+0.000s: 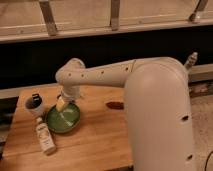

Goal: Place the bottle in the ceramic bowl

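Observation:
My gripper is open and empty; only a cream-white finger shows below the wrist. It hovers over the far-left rim of the green ceramic bowl (65,120), which sits on the wooden table. My arm reaches in from the right, and its wrist hides the upper part of the fingers.
A white mug with a black handle (34,103) stands just left of the bowl. A slim bottle (45,140) lies on the table (95,145) in front of the bowl. A small red-brown item (115,105) lies to the right. My own body blocks the right side.

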`<state>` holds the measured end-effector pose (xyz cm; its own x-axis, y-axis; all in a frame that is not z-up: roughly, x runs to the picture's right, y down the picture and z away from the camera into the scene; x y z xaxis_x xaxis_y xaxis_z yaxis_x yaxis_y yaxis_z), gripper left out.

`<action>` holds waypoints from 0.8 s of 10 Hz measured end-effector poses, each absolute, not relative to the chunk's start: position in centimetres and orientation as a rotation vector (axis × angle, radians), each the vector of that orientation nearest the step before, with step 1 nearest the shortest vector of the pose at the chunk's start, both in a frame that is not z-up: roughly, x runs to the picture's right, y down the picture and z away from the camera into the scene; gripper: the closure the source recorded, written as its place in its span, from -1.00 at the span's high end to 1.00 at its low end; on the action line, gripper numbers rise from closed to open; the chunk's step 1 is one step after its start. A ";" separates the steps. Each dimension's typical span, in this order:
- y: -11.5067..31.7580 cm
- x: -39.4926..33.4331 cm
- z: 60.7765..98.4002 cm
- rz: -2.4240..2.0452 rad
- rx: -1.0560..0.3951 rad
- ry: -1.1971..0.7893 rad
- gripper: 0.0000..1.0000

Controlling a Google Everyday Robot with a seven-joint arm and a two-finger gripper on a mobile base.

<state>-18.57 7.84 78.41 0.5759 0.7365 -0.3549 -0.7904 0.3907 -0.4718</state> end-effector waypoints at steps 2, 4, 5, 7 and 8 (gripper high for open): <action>7.8 -18.4 78.4 0.975 -0.651 0.094 0.60; 7.8 -18.4 79.2 0.944 -0.680 0.116 0.60; 8.1 -18.7 79.2 0.907 -0.699 0.131 0.60; 9.3 -20.0 77.8 0.825 -0.716 0.153 0.60; 10.2 -20.8 76.6 0.793 -0.715 0.157 0.60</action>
<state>-20.80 10.20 76.56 0.7041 0.5968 -0.3848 -0.6984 0.4837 -0.5275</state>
